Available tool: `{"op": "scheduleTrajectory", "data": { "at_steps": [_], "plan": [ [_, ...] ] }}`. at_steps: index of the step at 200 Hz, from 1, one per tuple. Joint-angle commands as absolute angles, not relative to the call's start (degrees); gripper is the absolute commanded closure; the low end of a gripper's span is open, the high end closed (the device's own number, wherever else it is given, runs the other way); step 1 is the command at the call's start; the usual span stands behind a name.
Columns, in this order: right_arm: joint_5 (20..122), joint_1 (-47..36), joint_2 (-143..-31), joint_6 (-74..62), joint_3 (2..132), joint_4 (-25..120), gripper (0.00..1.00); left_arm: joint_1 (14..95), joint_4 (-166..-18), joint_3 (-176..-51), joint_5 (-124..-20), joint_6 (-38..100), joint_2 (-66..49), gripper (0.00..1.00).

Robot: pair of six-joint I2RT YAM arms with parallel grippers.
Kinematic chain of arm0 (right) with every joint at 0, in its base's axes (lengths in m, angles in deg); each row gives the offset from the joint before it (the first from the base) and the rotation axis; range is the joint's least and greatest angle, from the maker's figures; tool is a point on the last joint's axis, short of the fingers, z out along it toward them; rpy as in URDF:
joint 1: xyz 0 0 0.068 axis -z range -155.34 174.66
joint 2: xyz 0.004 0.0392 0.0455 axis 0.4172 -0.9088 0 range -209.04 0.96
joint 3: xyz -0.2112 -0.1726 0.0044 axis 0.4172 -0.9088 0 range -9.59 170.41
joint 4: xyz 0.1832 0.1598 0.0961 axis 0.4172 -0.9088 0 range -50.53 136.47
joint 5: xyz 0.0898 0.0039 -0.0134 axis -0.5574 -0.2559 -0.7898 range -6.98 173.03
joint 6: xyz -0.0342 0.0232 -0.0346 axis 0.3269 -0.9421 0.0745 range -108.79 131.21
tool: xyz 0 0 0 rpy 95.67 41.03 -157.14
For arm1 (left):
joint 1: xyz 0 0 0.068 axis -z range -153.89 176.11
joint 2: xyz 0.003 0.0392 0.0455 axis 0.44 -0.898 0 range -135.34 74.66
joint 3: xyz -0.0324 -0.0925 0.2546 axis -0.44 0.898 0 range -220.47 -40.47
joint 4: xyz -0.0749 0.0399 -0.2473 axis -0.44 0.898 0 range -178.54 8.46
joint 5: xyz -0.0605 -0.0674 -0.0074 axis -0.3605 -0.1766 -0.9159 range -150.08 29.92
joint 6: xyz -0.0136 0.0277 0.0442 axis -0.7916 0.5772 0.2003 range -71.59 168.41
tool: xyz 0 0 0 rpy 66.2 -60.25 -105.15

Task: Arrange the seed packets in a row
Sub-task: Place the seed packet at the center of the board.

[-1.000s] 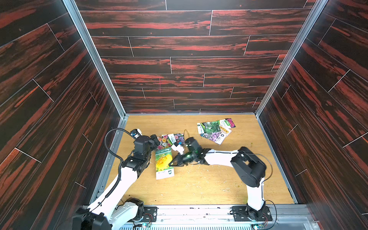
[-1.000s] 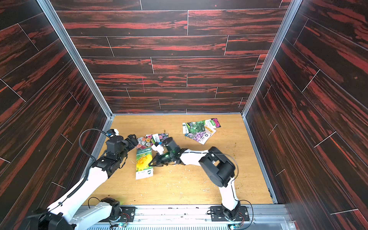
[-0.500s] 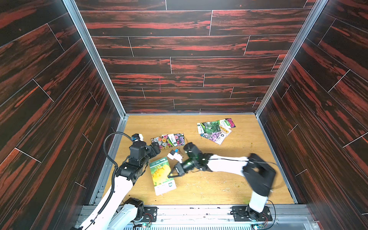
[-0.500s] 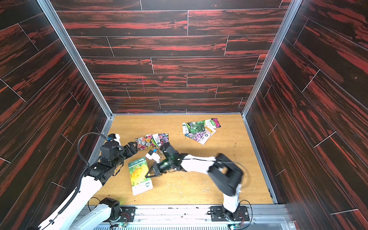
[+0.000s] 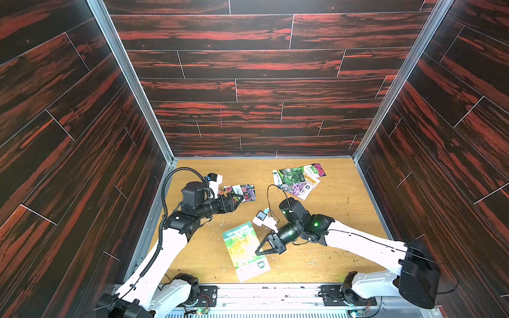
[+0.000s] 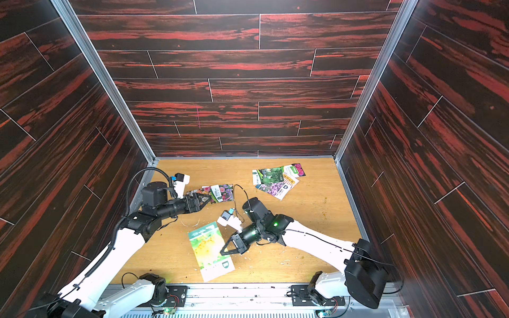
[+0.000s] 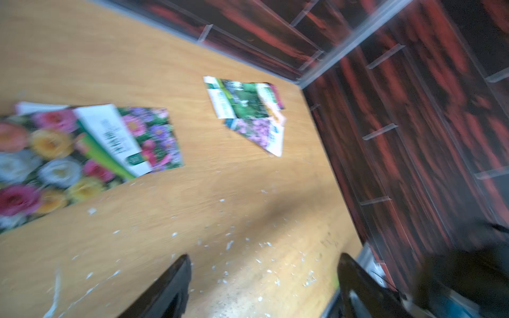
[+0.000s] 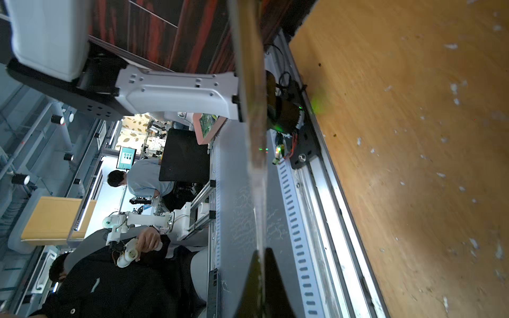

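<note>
My right gripper [image 5: 257, 252] [image 6: 222, 252] is shut on the right long edge of the yellow-flower seed packet [image 5: 245, 250] [image 6: 210, 252], near the table's front middle. The right wrist view shows that packet [image 8: 254, 110] edge-on, running out from the shut gripper [image 8: 261, 253]. My left gripper [image 5: 238, 199] [image 6: 205, 199] [image 7: 264, 256] is open and empty in the air, well clear of the mixed-flower packet [image 5: 243, 192] [image 6: 223, 192] [image 7: 82, 154]. An overlapping pile of packets [image 5: 297, 180] [image 6: 275, 180] [image 7: 248, 110] lies at the back right, showing green gourds, purple and magenta flowers, and orange print.
Dark wood-pattern walls [image 5: 137, 179] close in the wooden table [image 5: 344, 220] on three sides. A metal rail [image 5: 275, 289] with the arm bases runs along the front. Small white flecks [image 7: 228, 245] lie scattered on the boards.
My right gripper has carried the yellow-flower packet toward the front and a little right. My left gripper drew back, then moved right and a little up in the air.
</note>
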State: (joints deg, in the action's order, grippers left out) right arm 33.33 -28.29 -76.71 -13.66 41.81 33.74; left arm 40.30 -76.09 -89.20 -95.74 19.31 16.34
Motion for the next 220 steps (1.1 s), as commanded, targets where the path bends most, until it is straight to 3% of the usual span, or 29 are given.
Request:
{"op": "scheduleTrajectory", "data": {
  "at_steps": [1,38,115,157,184,220],
  "plan": [
    [30.63,-26.29,-75.41,-11.58,40.74,32.73,1.0,40.17,-72.71,-92.32,-106.63,24.49,18.03,0.13],
    [28.05,-22.99,-73.44,-10.14,40.98,32.68,1.0,40.21,-53.01,-96.98,-107.38,36.61,14.72,0.14],
    [25.37,-21.2,-76.86,-9.58,42.97,33.71,1.0,41.13,-56.61,-97.35,-117.24,37.59,9.1,0.14],
    [24.09,-18.62,-76.74,-9.8,42.93,34.16,1.0,43.94,-52.86,-98.14,-118.76,40.09,7.42,0.43],
    [23.66,-17.81,-77.09,-9.8,43.14,34.2,1.0,44.46,-53.22,-98.15,-119.2,39.85,8.27,0.43],
    [23.53,-17.27,-77.55,-10.14,42.79,34.88,1.0,44.43,-52.67,-99.09,-114.06,39.51,9.44,0.28]
  ]
}}
